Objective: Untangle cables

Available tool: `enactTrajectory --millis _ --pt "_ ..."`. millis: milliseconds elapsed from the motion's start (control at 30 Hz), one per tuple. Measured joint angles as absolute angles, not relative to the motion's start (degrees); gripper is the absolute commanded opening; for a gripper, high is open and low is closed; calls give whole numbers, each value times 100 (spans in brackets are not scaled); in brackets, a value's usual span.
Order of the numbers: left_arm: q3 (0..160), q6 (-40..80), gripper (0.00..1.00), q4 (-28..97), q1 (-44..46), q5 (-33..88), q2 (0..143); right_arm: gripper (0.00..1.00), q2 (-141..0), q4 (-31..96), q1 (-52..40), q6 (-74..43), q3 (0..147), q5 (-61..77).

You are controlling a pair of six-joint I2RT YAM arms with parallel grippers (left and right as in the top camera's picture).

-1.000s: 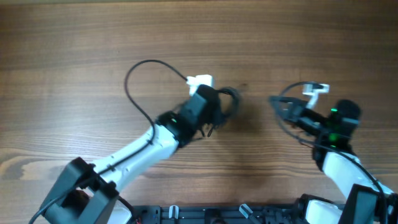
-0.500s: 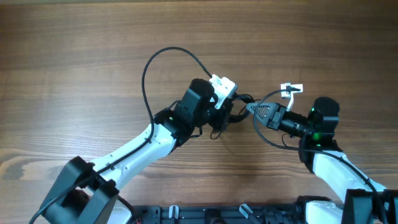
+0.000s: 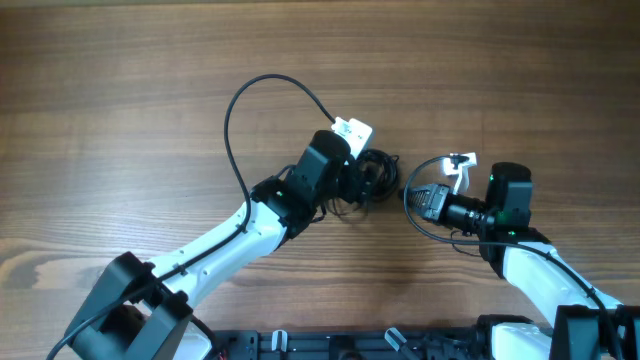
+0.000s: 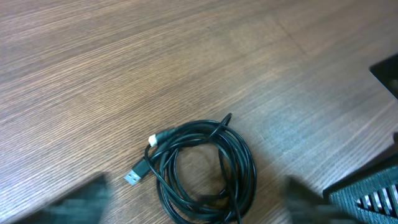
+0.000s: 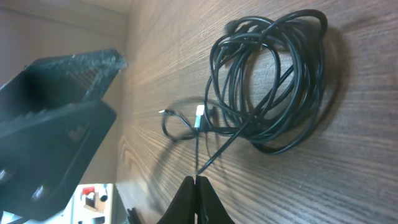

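Observation:
The cables point(image 4: 205, 168) lie as one coiled black bundle on the wooden table, with a silver USB plug point(image 4: 134, 178) sticking out at the left. From overhead the cables point(image 3: 378, 170) sit between the two arms. My left gripper point(image 4: 193, 202) is open just over the coil, its blurred fingers point(image 4: 81, 199) wide on either side and touching nothing; overhead, the left gripper point(image 3: 352, 178) is at the coil's left edge. My right gripper point(image 5: 197, 182) is shut on a thin strand that runs from the bundle point(image 5: 273, 81) to its tips. The right gripper point(image 3: 418, 197) stands right of the coil.
The left arm's thicker black wire point(image 3: 235, 120) loops over the table behind its wrist. A similar wire point(image 3: 430, 222) curls round the right gripper. The left arm's dark gripper body point(image 5: 56, 118) fills the left of the right wrist view. A black frame point(image 3: 380, 342) edges the table's front.
My left gripper has opened and let go of the bundle, which now lies on the table. My right gripper opened briefly, then shut on a strand, and drew back slightly.

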State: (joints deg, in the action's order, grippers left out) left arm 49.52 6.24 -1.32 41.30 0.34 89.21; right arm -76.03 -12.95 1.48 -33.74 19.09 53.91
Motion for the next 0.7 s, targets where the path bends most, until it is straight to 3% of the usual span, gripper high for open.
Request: enactTrajectory --millis 133,267,333,533,700 --pt "4952 1612 100 3 4130 -128 8921 5 -7603 -1415 148 -3538 1909 5127" --pt "4950 3264 100 701 4130 -589 8962 13 -7603 -1417 150 -3933 1911 4641" --pt "4947 3594 100 292 4091 -705 9240 14 -7603 -1420 148 -3986 1911 4574" --pt "5256 3828 100 174 3793 -91 10287 15 -7603 -1417 150 -4034 1909 4488" --pt "6886 3424 99 2137 3787 318 11019 15 -7603 -1415 150 -4141 1909 4451"
